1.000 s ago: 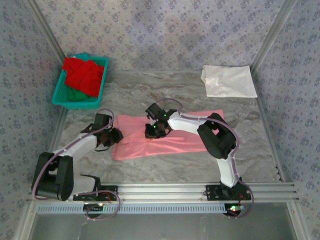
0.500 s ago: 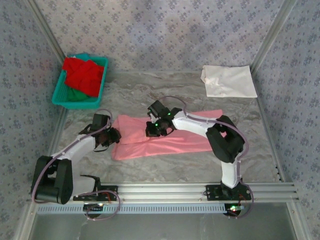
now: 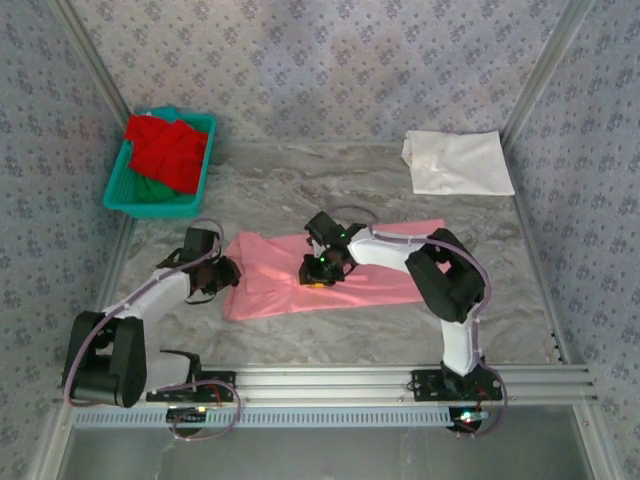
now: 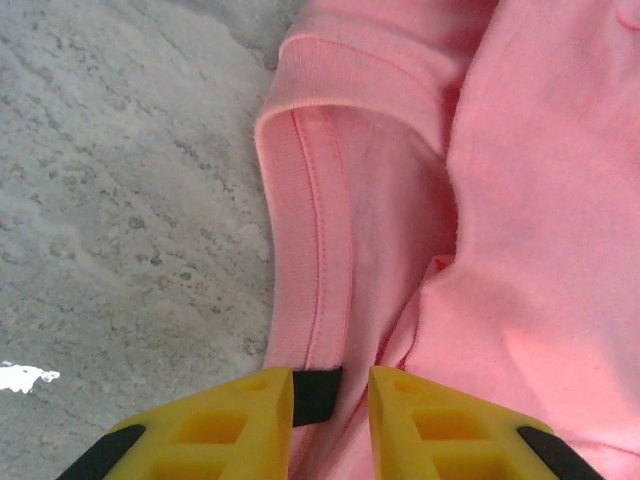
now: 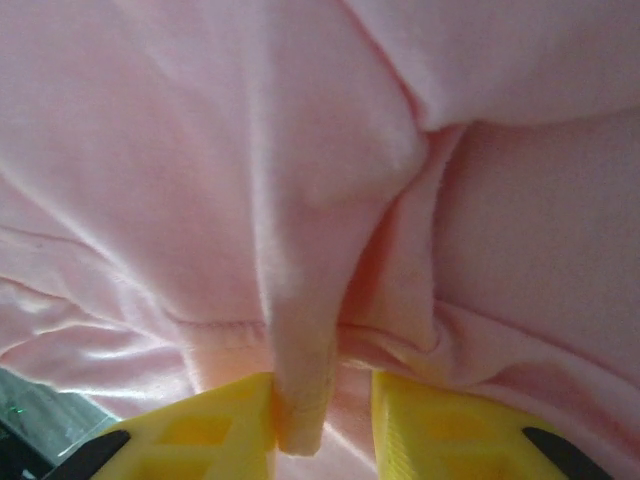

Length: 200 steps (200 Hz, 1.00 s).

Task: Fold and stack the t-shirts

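We see the pink shirt [image 3: 385, 282] on the table [image 3: 300, 185], mid-table toward the near edge. It's spread as a long band running left-right and is rumpled at its left end.

The left gripper [image 3: 228, 272] sits low at the shirt's left edge. In the left wrist view its yellow fingers [image 4: 235, 425] are nearly closed w/ only a narrow gap. The shirt's stitched hem runs down into that gap beside a black pad, so it is closing on the hem. Bare marble table lies left of the hem there.

The right gripper [image 3: 318, 272] is down on the shirt's middle, a bit left of ctr, about midway between the shirt's far and near edges. In the right wrist view a raised ridge of pink cloth stands between its yellow fingers [image 5: 200, 435], pressed to the left one w/ more cloth bunched beside it. The fingers are part-open and not pinching that fold.

Both arms reach in from the near edge, the right one bent over the shirt's right half.

The white shirt [image 3: 458, 162] lies folded flat at the far right corner, well apart from the pink one.

The basket [image 3: 118, 180] stands at the far left corner. In it the red shirt [image 3: 165, 148] is crumpled on top, spilling over the far rim. The green shirt [image 3: 150, 190] shows under it at the near end.
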Each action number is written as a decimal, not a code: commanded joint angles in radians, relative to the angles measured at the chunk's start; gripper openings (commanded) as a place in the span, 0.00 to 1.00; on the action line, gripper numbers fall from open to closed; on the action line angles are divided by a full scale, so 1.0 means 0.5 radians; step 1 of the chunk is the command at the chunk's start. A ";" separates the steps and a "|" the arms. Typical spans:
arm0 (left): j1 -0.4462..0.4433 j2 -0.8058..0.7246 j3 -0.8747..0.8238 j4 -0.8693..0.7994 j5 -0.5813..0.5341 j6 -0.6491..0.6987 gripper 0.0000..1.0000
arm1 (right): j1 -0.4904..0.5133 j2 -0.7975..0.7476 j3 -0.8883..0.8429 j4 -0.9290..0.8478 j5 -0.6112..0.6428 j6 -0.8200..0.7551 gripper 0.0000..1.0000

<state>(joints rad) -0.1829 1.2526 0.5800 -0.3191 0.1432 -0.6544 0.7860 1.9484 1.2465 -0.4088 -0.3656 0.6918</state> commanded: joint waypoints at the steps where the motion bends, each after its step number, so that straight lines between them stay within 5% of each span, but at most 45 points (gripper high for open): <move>1: 0.013 -0.028 0.100 -0.059 0.044 0.036 0.25 | -0.004 -0.044 0.039 -0.006 -0.006 -0.029 0.32; 66: -0.088 0.049 0.428 -0.071 0.022 0.080 0.24 | -0.276 -0.481 -0.165 0.074 0.199 -0.108 0.34; 156: -0.199 0.768 0.625 0.239 0.091 -0.010 0.16 | -0.975 -0.332 -0.208 -0.198 0.455 -0.418 0.30; 200: -0.158 0.781 0.496 0.181 0.009 -0.046 0.11 | -1.205 -0.249 -0.286 -0.193 0.501 -0.488 0.30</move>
<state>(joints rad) -0.2745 1.6577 0.8612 -0.2253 0.1680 -0.6605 0.2260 1.7988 1.1358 -0.4709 -0.1474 0.4877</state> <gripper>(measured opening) 0.114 0.303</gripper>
